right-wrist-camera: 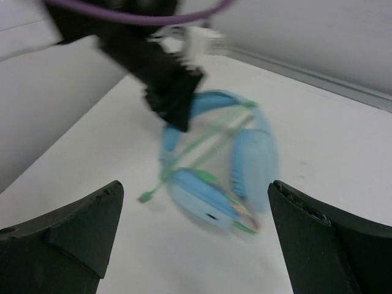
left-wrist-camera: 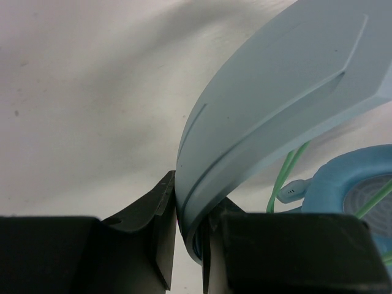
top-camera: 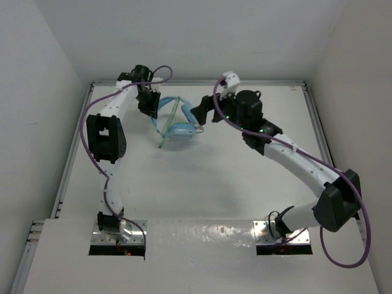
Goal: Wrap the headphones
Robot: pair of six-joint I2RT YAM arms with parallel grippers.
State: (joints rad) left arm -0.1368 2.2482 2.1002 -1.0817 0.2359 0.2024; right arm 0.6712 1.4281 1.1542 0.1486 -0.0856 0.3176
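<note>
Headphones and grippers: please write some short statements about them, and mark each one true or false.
1. The left gripper is shut on the headband. True.
2. The right gripper holds the cable. False: it is open and holds nothing.
3. The headphones have a purple cable. False: their cable is pale green. The purple ones are the robot cables.
4. Part of the cable crosses over the headphones. True.
</note>
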